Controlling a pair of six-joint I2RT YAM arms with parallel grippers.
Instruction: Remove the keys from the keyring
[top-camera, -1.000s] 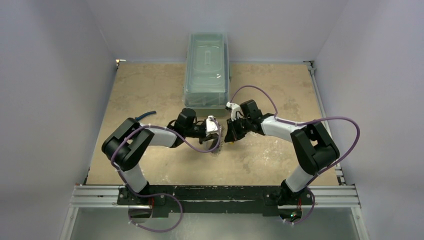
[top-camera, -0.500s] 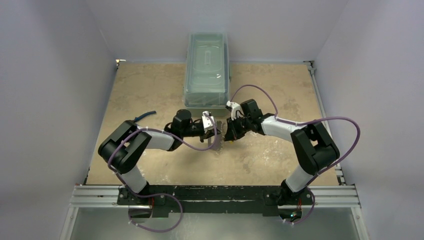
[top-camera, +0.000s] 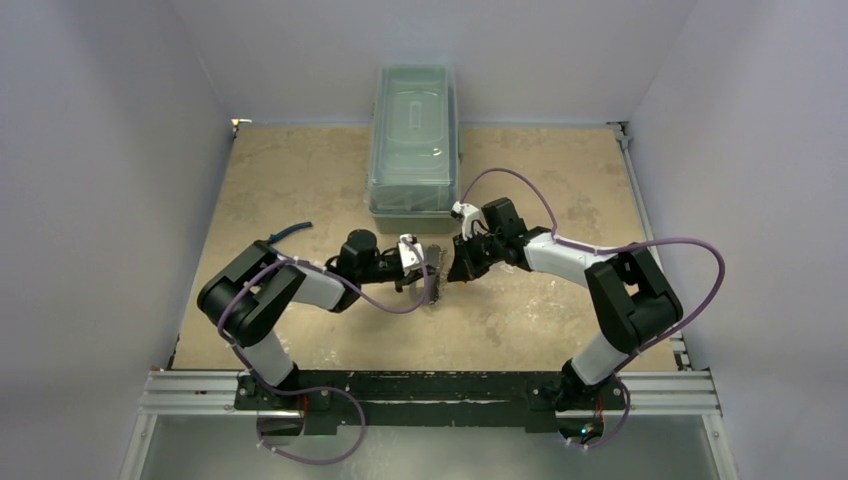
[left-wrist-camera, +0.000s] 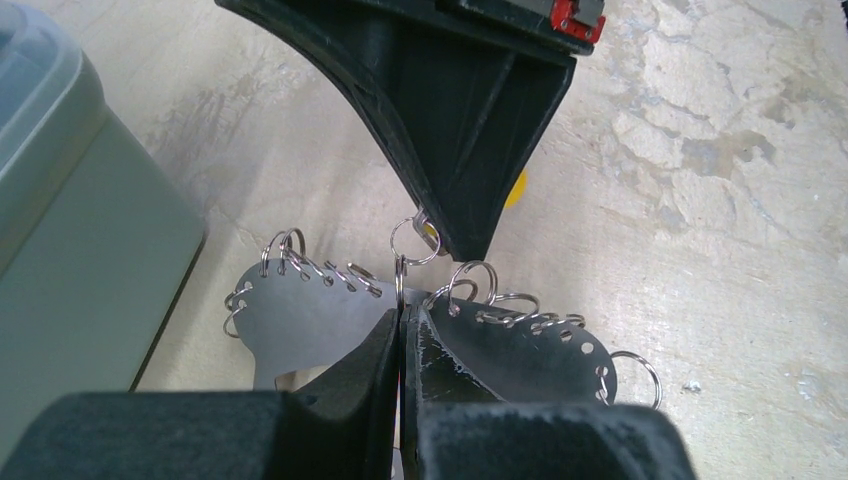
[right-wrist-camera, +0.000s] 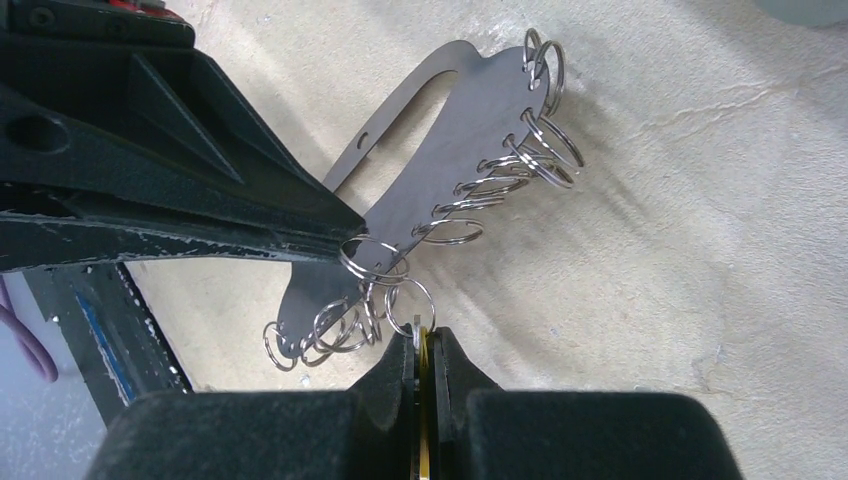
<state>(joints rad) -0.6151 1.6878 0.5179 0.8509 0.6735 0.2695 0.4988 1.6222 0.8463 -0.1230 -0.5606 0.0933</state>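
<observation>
The keyring (left-wrist-camera: 290, 320) is a flat silvery oval plate with holes along its rim and several small split rings through them. It also shows in the right wrist view (right-wrist-camera: 450, 130) and the top view (top-camera: 432, 282). My left gripper (left-wrist-camera: 402, 315) is shut on a small split ring at the plate's edge and holds it above the table. My right gripper (right-wrist-camera: 424, 335) is shut on the key with the yellow head (right-wrist-camera: 422, 400), which hangs from a small split ring (right-wrist-camera: 410, 305) linked to the plate. No bunch of silvery keys is in view.
A translucent green lidded box (top-camera: 413, 140) stands at the back centre, close behind both grippers. A blue handle (top-camera: 292, 231) pokes out behind the left arm's elbow. The tabletop (top-camera: 540, 320) is beige and mottled, with white walls on both sides.
My left wrist has drawn back slightly to the left, still gripping the small ring on the plate. My right gripper has hardly moved.
</observation>
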